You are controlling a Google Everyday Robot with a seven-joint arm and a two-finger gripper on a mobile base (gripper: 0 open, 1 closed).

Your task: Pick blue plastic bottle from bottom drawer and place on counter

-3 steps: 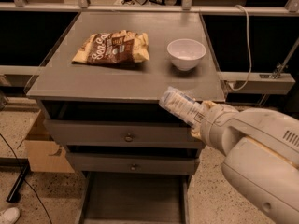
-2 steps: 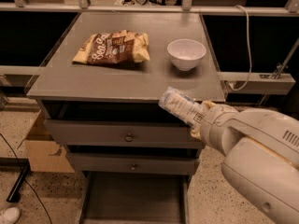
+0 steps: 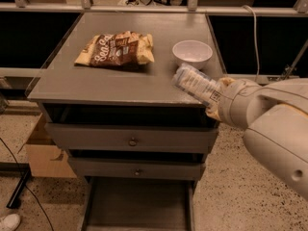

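Bottle [image 3: 192, 82] in air, tilted, over front right corner of counter [image 3: 110, 83], just in front of bowl [image 3: 192, 53]. Long axis runs from gripper [image 3: 215, 96] at lower right to free end at upper left, aimed toward chip bag [image 3: 115, 49]. Gripper at counter's right edge, jaws clamped on bottle's right end. Bottom drawer [image 3: 139, 206] open below. Earlier frame: bottle lower, before counter's front edge; now higher, above top.
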